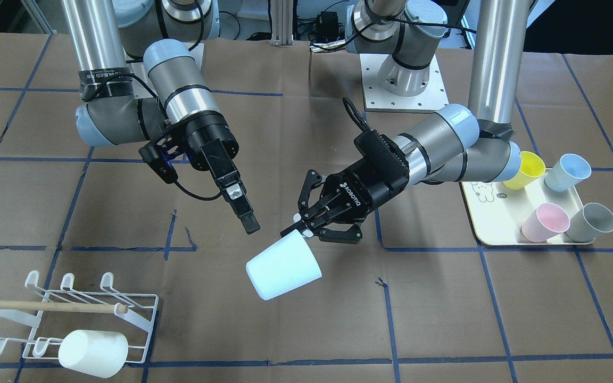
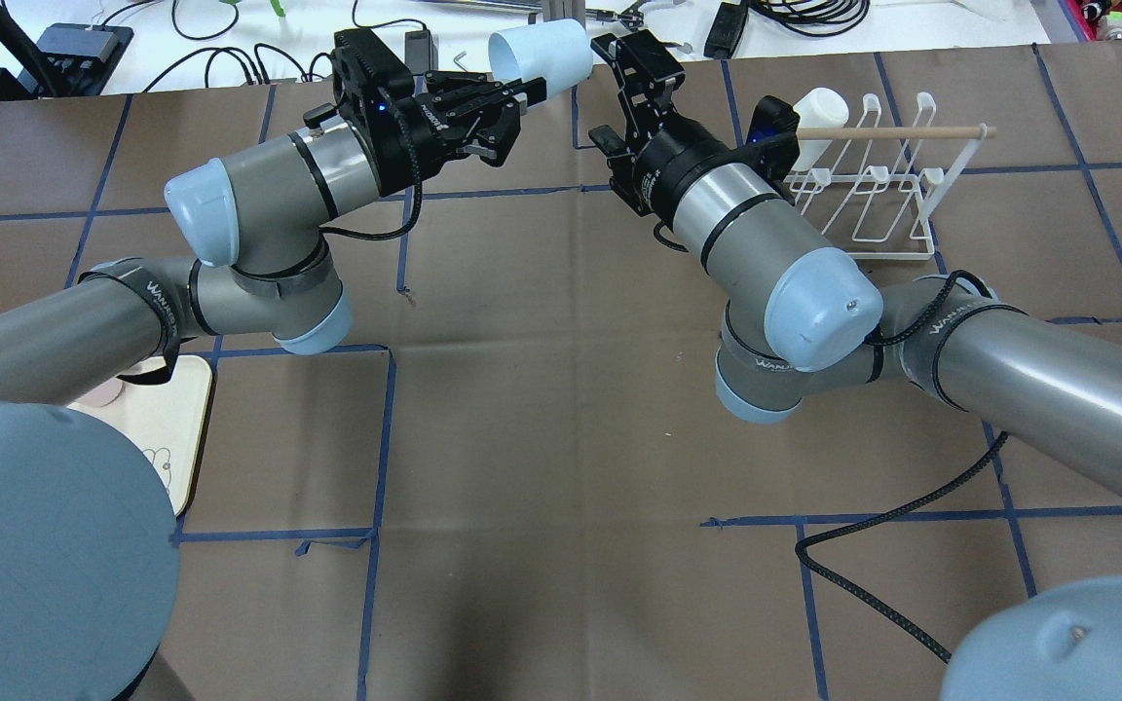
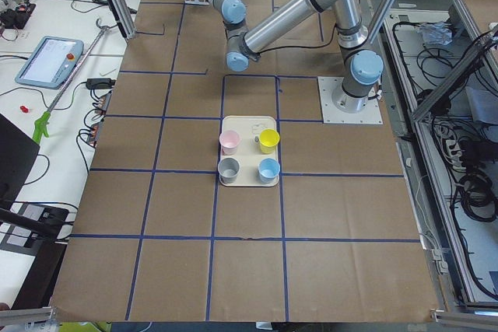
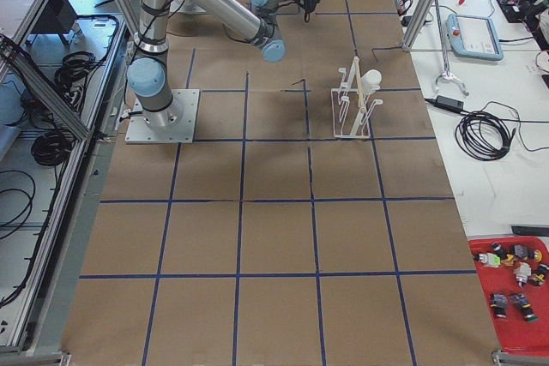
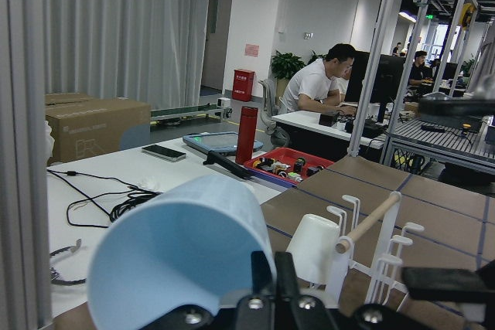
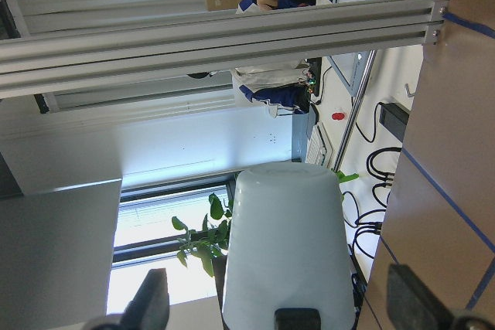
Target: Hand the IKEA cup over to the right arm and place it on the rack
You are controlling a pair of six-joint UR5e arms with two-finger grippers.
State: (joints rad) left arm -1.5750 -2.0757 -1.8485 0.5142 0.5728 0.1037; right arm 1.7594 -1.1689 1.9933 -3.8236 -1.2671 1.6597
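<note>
**Left gripper held cup, right gripper open beside it**

The left gripper (image 1: 300, 227) had its jaws pinched shut on the rim of the pale IKEA cup (image 1: 283, 267). The cup was up off the table (image 1: 445, 308), tilted, with its closed base pointing away from the robot. The right gripper (image 1: 248, 219) sat just beside the cup. Its jaws were spread wide and gripped nothing. In the right wrist view the cup showed between the two fingertips (image 6: 151, 303). In the front view a small gap showed between that gripper and the cup.

The rack (image 1: 34, 314) stood well apart from both grippers, near the table's front edge on the right arm's side, with a wooden dowel (image 1: 46, 306) across it. One white cup (image 1: 92, 354) lay on its side on the rack's outer row of prongs.

On the left arm's side, a cream tray (image 1: 490, 229) held a yellow cup (image 1: 524, 170), a blue cup (image 1: 567, 173), a pink cup (image 1: 545, 222) and a grey cup (image 1: 591, 222).
</note>
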